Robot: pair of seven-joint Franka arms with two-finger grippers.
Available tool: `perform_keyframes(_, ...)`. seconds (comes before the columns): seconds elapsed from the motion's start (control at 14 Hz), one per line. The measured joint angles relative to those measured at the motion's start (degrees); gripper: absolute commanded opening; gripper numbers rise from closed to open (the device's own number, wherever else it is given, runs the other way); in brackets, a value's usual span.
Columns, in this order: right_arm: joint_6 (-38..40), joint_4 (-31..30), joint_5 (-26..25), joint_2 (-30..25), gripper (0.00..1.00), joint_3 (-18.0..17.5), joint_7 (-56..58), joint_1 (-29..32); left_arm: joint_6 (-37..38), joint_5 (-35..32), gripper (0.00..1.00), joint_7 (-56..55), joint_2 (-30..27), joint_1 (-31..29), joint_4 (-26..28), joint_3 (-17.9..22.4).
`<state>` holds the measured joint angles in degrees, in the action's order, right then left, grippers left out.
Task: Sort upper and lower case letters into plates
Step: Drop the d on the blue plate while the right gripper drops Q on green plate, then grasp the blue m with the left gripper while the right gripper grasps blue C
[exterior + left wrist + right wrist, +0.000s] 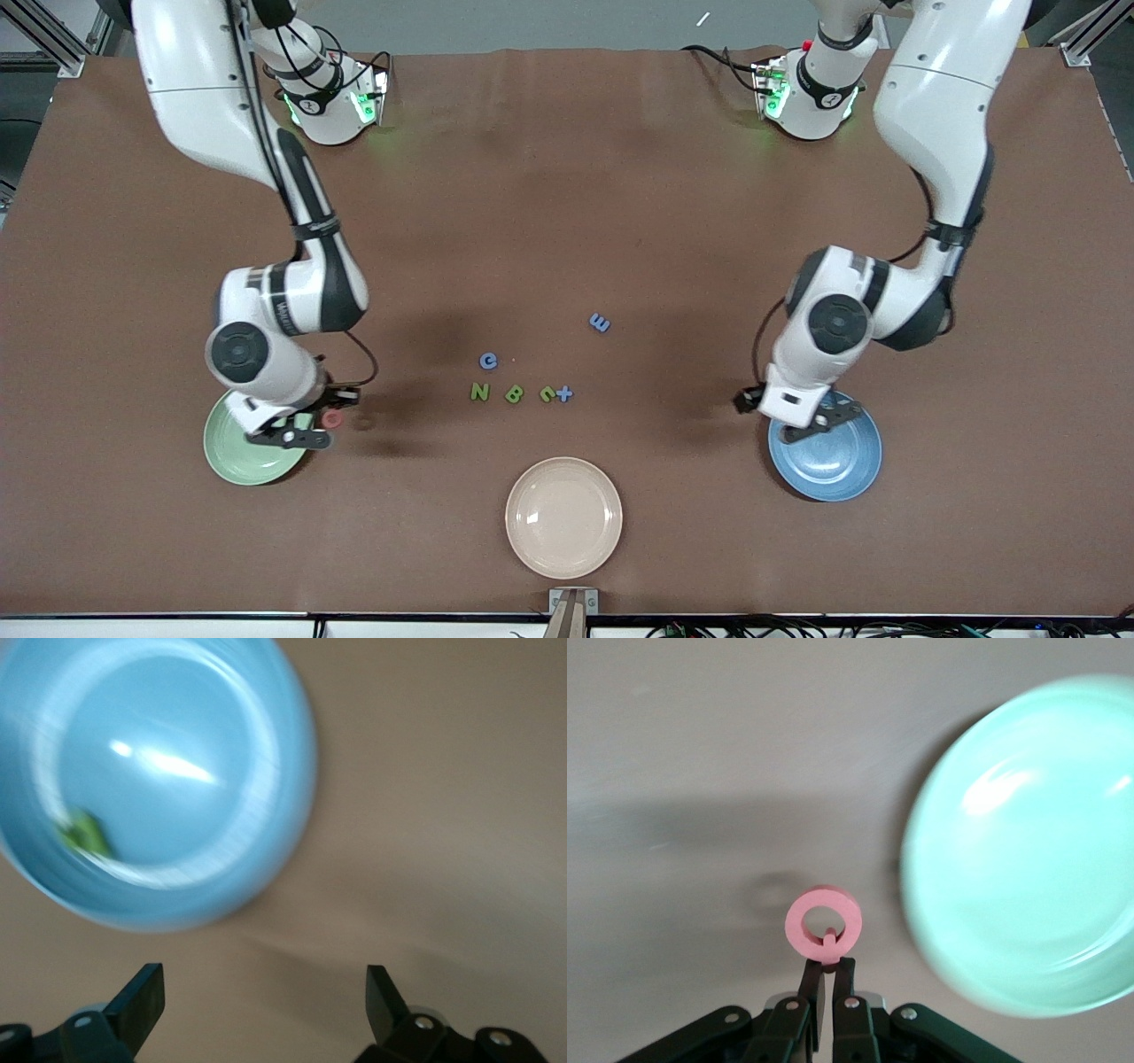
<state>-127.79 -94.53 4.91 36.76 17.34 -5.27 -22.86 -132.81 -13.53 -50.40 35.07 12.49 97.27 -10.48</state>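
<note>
My right gripper [324,424] is shut on a red ring-shaped letter [333,418] and holds it over the table just beside the pale mint green plate [232,461]. In the right wrist view the letter [824,923] sits at the fingertips [830,961], beside the empty mint plate [1028,850]. My left gripper [827,424] is open and empty over the rim of the speckled blue plate [837,470]. The left wrist view shows the open gripper [264,992] over bare table and one green letter [86,833] in the blue plate [266,744]. Several letters lie mid-table: blue [600,322], [488,361], [564,393]; green [479,392], [514,394], [547,393].
A cream-beige plate [563,517] sits empty near the front edge, nearer the front camera than the loose letters. The brown table top [567,221] stretches between the two arm bases.
</note>
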Motion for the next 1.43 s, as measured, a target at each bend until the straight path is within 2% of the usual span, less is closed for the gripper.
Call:
perform_keyframes(0.07, 0.1, 0.42, -0.04, 0.0, 0.07, 0.96, 5.53, 1.66, 0.11, 0.0, 0.99, -3.72, 0.02, 2.52, -0.02, -1.06)
perform_keyframes(0.14, 0.09, 0.64, -0.05, 0.0, 0.16, 1.36, 10.35, 3.66, 0.13, 0.0, 0.98, -7.58, 0.09, 5.64, -0.04, -1.38)
perform_keyframes(0.29, -0.37, 0.69, -0.05, 0.42, 0.7, 1.43, 16.23, 7.36, 0.17, 0.0, 0.95, -14.21, 0.91, 11.14, -0.12, -1.36)
perform_keyframes(0.36, -1.36, 0.67, -0.06, 1.0, 0.77, 1.4, 17.33, 8.19, -0.1, 0.01, 0.94, -16.91, 1.67, 13.13, -0.15, -1.34)
perform_keyframes(0.72, -6.4, 2.2, 0.36, 2.71, 0.9, 0.19, 15.43, 5.89, -1.55, 0.84, 0.74, -32.36, 4.94, 17.66, -1.2, -1.34)
perform_keyframes(1.0, -1.33, 4.98, 2.13, 2.57, 0.95, -0.35, 0.21, -2.68, -1.86, 7.38, 0.63, -35.86, 8.05, 20.2, -5.88, -1.37)
perform_keyframes(1.22, 2.04, 4.88, 8.29, 2.64, 0.95, -0.51, -12.36, -10.84, -1.78, 8.55, 0.62, -36.72, 9.07, 21.16, -6.5, -1.35)
perform_keyframes(1.43, 2.31, 4.48, 10.36, 2.88, 0.95, -0.54, -24.02, -16.56, -1.01, 8.58, 0.59, -36.74, 9.48, 21.07, -6.51, -1.16)
